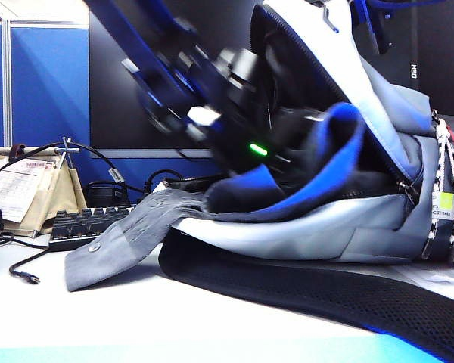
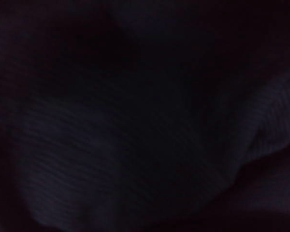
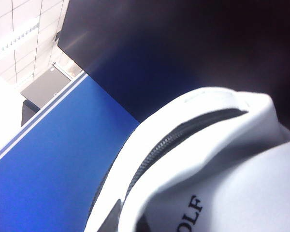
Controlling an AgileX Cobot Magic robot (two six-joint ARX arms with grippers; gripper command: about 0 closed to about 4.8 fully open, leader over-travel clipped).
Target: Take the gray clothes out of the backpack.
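backpack (image 1: 378, 227) lies on its side on the table (image 1: 98, 318), mouth open; gray clothes (image 1: 129, 231) spill out, a sleeve on the tabletop. left gripper is buried inside the bag, clenched. left wrist view: only dark ribbed cloth (image 2: 135, 159). right wrist view: backpack flap (image 3: 222, 159), zipper (image 3: 154, 154); right gripper unseen, clenched.

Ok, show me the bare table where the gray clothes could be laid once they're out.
Bare table runs along the front, bordered by the gray clothes' hanging sleeve and the backpack's black mesh shoulder strap. It's crowded behind the sleeve: keyboard, cables, papers. The left gripper is inside the bag's mouth, unseen; the right gripper, also unseen, is at the raised flap.
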